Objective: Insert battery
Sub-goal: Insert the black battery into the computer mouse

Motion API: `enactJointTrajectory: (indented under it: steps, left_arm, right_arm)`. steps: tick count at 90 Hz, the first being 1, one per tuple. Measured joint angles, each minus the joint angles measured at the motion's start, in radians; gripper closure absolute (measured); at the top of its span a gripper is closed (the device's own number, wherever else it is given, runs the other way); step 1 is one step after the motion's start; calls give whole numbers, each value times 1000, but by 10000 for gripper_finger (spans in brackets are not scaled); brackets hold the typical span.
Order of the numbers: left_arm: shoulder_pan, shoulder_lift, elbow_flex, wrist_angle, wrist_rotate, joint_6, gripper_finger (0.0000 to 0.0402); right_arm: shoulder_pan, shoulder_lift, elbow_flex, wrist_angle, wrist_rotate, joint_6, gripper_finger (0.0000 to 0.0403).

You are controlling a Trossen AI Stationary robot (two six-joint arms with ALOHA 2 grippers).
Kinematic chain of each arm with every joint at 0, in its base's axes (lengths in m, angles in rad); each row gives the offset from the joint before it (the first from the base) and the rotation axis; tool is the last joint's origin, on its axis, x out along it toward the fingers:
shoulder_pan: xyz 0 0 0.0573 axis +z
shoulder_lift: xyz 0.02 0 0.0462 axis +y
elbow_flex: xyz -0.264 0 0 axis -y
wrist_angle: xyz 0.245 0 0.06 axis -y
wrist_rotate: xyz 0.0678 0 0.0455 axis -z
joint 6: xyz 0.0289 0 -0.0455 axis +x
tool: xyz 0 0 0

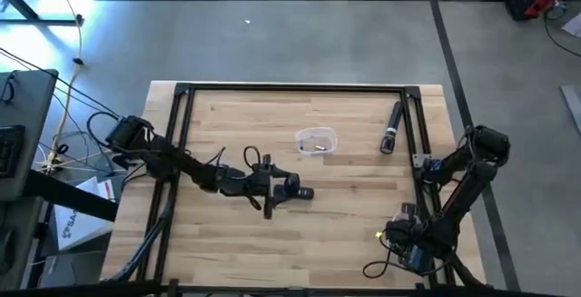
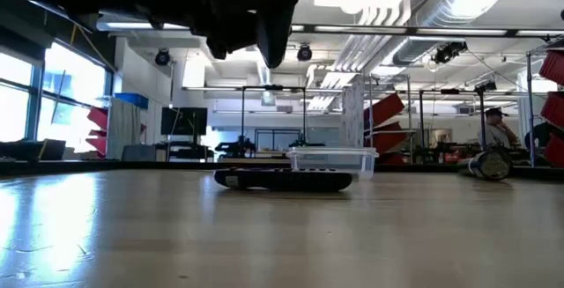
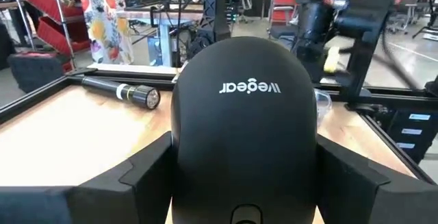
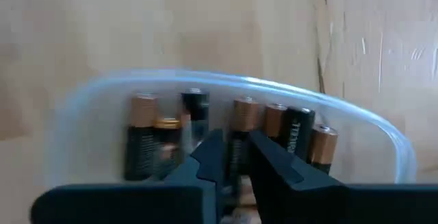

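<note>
Right wrist view, battery pickup under way: my right gripper (image 4: 236, 161) hangs over the tub (image 4: 359, 118), its fingers a narrow gap apart, with one of the batteries (image 4: 144, 138) showing in that gap. Nothing looks pinched yet, and the cells lie side by side in the tub. I judge this to be the fetch step. The next move calls for a straight drop onto a single cell without nudging its neighbours, then a firm close before lifting.

The high view disagrees. It puts the right arm folded at the table's right edge, well apart from the tub.

Mid-table, my left gripper (image 1: 275, 193) is at the mouse (image 1: 300, 192), fingers spread wide on either side of it. In the low view the mouse lies flat on the wood just in front of the tub, and the arm looks raised above it. Still, I take the mouse as already clamped and held up off the table. It must stay held and be turned before any cell goes in.

A flashlight (image 1: 392, 127) lies apart, to the right.
</note>
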Motion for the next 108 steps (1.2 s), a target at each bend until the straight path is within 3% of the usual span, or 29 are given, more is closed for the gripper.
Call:
enactJointTrajectory:
  steps: [16, 41, 55, 85, 108]
  left_arm:
    - [-8, 0, 0, -6, 0, -7, 150]
    - [-8, 0, 0, -9, 1, -15, 150]
    - [-8, 0, 0, -9, 2, -15, 150]
    - [-2, 0, 0, -10, 8, -8, 150]
    - [41, 1, -55, 2, 66, -100, 150]
  right_arm:
    - [-9, -11, -93, 138, -38, 20, 332]
    - [-19, -12, -102, 154, -22, -28, 352]
    - [-27, -12, -100, 139, -24, -16, 391]
    - [-28, -101, -45, -24, 64, 65, 398]
    - [-28, -209, -32, -71, 83, 74, 400]
